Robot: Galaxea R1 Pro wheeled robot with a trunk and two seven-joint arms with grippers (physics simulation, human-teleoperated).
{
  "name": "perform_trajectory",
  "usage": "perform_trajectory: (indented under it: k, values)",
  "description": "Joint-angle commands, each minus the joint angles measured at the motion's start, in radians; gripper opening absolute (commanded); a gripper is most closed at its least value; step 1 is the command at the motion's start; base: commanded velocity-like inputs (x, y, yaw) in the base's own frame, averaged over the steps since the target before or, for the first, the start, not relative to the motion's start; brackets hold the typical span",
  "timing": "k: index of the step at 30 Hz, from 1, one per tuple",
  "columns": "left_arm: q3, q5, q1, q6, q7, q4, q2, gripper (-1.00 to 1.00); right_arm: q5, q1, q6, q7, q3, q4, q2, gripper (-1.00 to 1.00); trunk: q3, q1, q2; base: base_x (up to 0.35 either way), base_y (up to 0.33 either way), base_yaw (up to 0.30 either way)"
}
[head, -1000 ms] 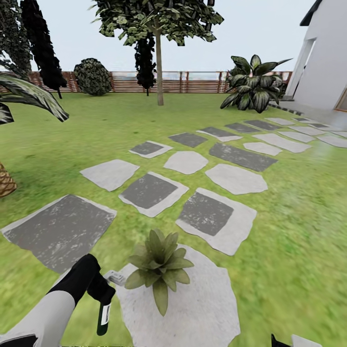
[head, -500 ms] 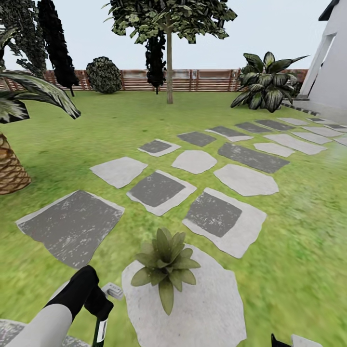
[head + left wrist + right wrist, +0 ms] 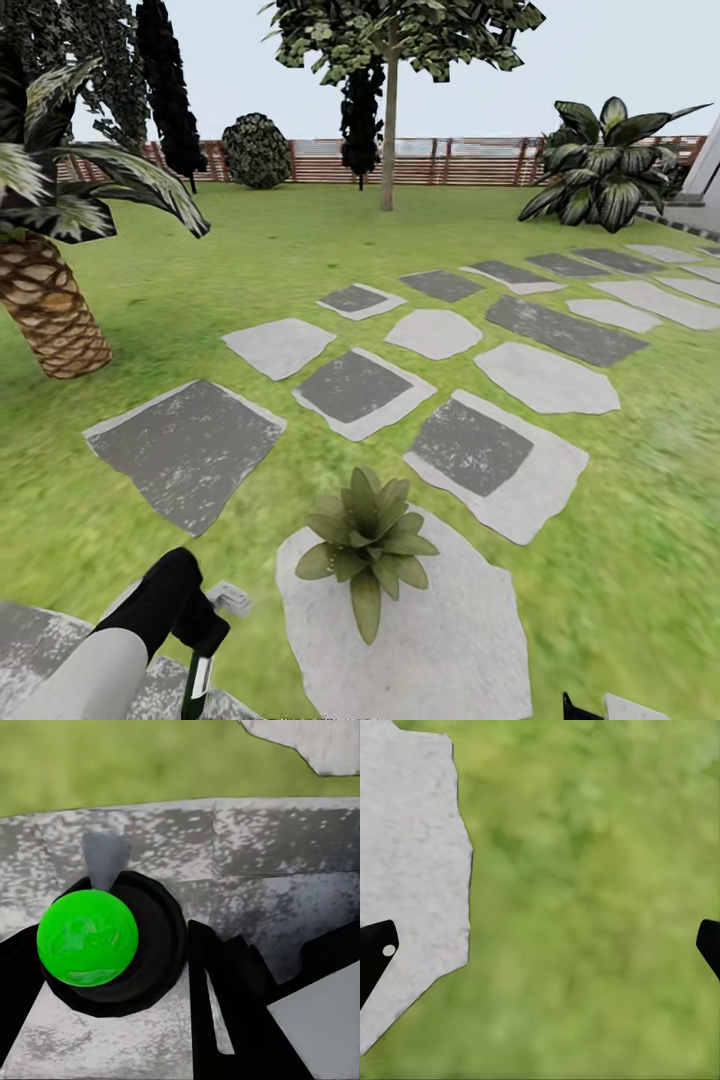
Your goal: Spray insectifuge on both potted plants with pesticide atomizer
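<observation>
Left gripper (image 3: pixel 205 625) clamped on pesticide atomizer (image 3: pixel 196 680), bottle hanging down, spray head aimed toward potted plant (image 3: pixel 368 535) just beside it on pale stepping stone (image 3: pixel 450 640) (likely lining up spray); right gripper (image 3: pixel 540 945) spread wide over grass

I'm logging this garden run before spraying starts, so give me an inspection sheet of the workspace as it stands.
Surface: green lawn with flat stepping stones; nearest pale stone lies just ahead.
Job's things: pesticide atomizer hangs bottle-down from the left claw, spray head toward the plant. One potted plant sits on the pale stone; its pot is hidden by leaves.
Clutter: nothing seen.
Grippers: left claw shut on the atomizer. Right claw open over grass and stone edge, holding nothing.
Cables: nothing seen.
Surroundings: scaly-trunked palm at left, slim tree, round bush, broad-leaved shrub, brown slatted fence behind.
</observation>
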Motion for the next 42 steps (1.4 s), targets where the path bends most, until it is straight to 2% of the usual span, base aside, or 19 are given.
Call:
perform_trajectory:
  k: [1, 8, 13, 15, 17, 18, 22, 24, 25, 28, 30, 32, 42]
  values:
    - [0.008, -0.007, -0.003, 0.005, 0.006, -0.001, -0.002, -1.0, 0.011, -0.001, -0.004, -0.001, -0.007, 0.002, 0.0, 1.0, -0.001, 0.0, 0.0, -0.005, 0.008, 0.094]
    - [0.012, 0.007, -0.011, 0.009, 0.012, -0.001, -0.014, -1.0, 0.011, -0.001, -0.004, -0.001, -0.007, 0.001, 0.0, 1.0, -0.002, 0.0, 0.0, 0.012, 0.002, 0.02]
    - [0.009, 0.005, -0.007, 0.01, 0.011, 0.002, -0.017, -1.0, 0.015, 0.0, -0.003, 0.003, -0.004, 0.003, -0.004, 1.0, -0.002, 0.0, 0.0, 0.289, -0.006, 0.0]
    - [0.007, 0.005, -0.005, 0.008, 0.009, 0.011, -0.027, -1.0, 0.016, 0.0, -0.003, 0.004, -0.004, 0.004, -0.008, 1.0, -0.002, 0.0, 0.0, 0.335, -0.021, 0.0]
    - [0.004, 0.004, -0.006, 0.006, -0.001, 0.013, -0.03, -1.0, 0.017, 0.0, -0.004, 0.004, -0.004, 0.004, -0.009, 1.0, -0.002, 0.0, 0.0, 0.337, -0.009, 0.0]
    - [-0.003, 0.0, -0.007, 0.001, -0.026, 0.014, -0.031, -1.0, 0.017, 0.0, -0.004, 0.004, -0.004, 0.004, -0.009, 1.0, -0.002, 0.0, 0.0, 0.327, -0.004, 0.0]
    - [-0.209, -0.008, -0.016, 0.005, -0.191, 0.001, -0.021, -1.0, 0.017, 0.0, -0.004, 0.004, -0.004, 0.004, -0.009, 1.0, -0.002, 0.0, 0.0, 0.08, -0.001, 0.0]
    - [-0.272, -0.007, -0.042, 0.007, -0.244, 0.0, -0.016, -1.0, 0.017, 0.0, -0.005, 0.004, -0.004, 0.004, -0.009, 1.0, -0.002, 0.0, 0.0, 0.011, 0.0, 0.0]
    - [-0.28, -0.007, -0.051, 0.008, -0.252, 0.0, -0.014, -1.0, 0.017, 0.0, -0.005, 0.003, -0.004, 0.004, -0.009, 1.0, -0.002, 0.0, 0.0, 0.003, 0.0, 0.0]
    - [-0.285, -0.007, -0.059, 0.008, -0.258, -0.001, 0.009, -1.0, 0.016, 0.0, -0.006, 0.002, -0.004, 0.004, -0.009, 1.0, -0.002, 0.0, 0.0, 0.001, 0.0, 0.0]
    - [-0.285, -0.005, -0.062, 0.009, -0.26, -0.001, 0.044, -1.0, 0.015, 0.0, -0.006, 0.002, -0.005, 0.003, -0.009, 1.0, -0.002, 0.0, 0.0, 0.0, 0.0, 0.0]
    - [-0.285, -0.005, -0.061, 0.009, -0.26, 0.0, 0.054, -1.0, 0.015, 0.0, -0.006, 0.002, -0.005, 0.002, -0.009, 1.0, -0.002, 0.0, 0.0, 0.0, 0.0, 0.0]
    - [-0.281, 0.006, -0.052, 0.01, -0.26, 0.0, 0.044, -1.0, 0.014, 0.0, -0.006, 0.001, -0.005, 0.002, -0.009, 1.0, -0.002, 0.0, 0.0, -0.108, -0.121, 0.088]
